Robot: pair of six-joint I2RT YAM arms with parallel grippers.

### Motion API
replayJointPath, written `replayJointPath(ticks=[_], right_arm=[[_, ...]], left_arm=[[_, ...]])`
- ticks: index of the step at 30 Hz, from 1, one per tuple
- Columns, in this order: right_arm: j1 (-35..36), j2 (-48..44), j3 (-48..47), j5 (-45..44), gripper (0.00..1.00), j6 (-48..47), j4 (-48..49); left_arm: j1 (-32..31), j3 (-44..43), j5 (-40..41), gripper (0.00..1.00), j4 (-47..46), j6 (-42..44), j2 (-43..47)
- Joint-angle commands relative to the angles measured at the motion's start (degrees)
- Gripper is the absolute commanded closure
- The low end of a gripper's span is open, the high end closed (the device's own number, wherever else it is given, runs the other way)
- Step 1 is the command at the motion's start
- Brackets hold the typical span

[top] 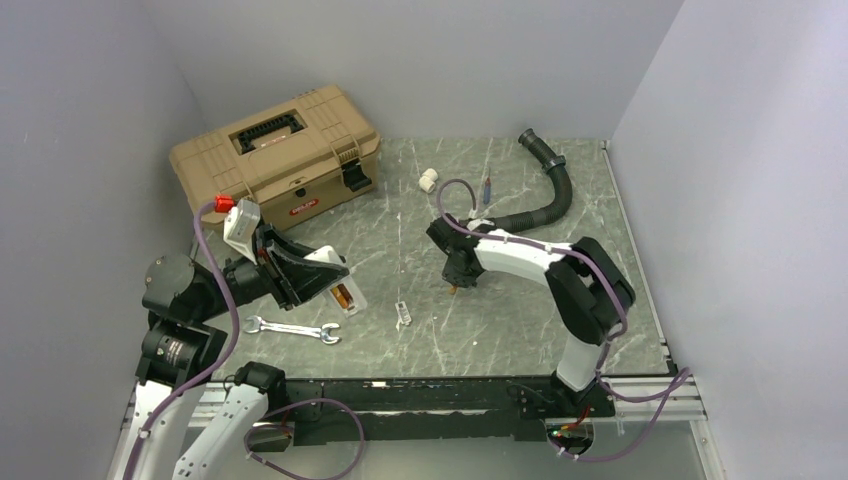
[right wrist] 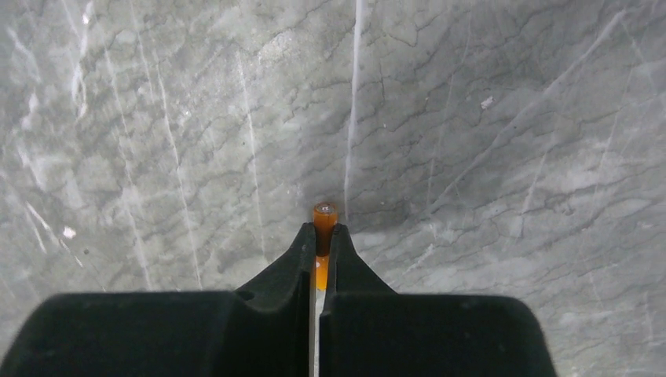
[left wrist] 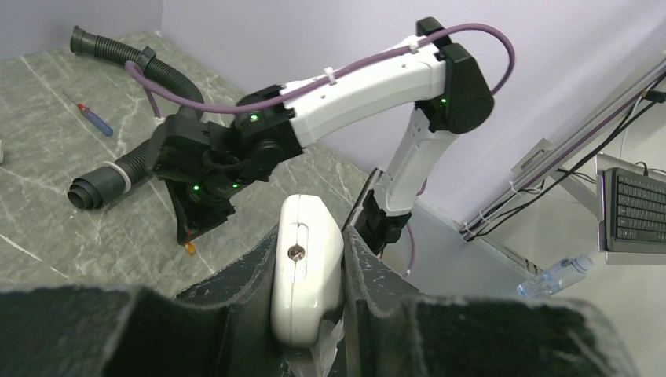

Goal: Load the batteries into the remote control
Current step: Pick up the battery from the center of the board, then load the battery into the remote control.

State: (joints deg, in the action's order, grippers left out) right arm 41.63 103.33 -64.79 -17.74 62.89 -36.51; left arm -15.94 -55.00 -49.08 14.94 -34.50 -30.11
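1. Top external view: shows the grey marbled table [top: 480, 340] carrying everything.
2. At its far left corner, tan toolbox [top: 275, 160]; along the far right edge, black hose [top: 545, 190]. Both well apart from the work, likely just clutter.
3. Toward the left edge: left gripper [left wrist: 308, 259] clamped on the remote control [left wrist: 306, 290], lifted off the table and tilted. Probably held so to present the battery recess to the other side. Something orange showing in that recess from above, possibly a cell, too small to confirm.
4. Closer to the near edge, silver wrench [top: 292, 329] lying flat, not needed for this step.
5. Around the table's middle: right gripper [right wrist: 322, 236] pinched tight on one of the batteries [right wrist: 323, 214], tip poking past the fingertips, low over the surface, contact unclear. Gripped this way seemingly so the free end can enter first.
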Motion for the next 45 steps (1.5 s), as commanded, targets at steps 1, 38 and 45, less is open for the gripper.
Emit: replayJointPath(ticks=[1, 38, 45], right_arm=[[-0.6, -11.0, 6.6, -0.2, 1.00, -11.4, 9.7], [-0.8, -53.3, 12.1, 41.2, 1.00, -57.4, 33.7], [0.9, -49.9, 11.3, 49.2, 1.00, -54.5, 39.1]], left_arm=[[0.2, -2.0, 1.7, 0.98, -1.5, -0.1, -0.9], [-11.4, 35.7, 25.1, 1.00, -60.3, -38.6, -17.4], [-14.4, 33.2, 28.6, 1.00, -54.6, -37.4, -20.9]])
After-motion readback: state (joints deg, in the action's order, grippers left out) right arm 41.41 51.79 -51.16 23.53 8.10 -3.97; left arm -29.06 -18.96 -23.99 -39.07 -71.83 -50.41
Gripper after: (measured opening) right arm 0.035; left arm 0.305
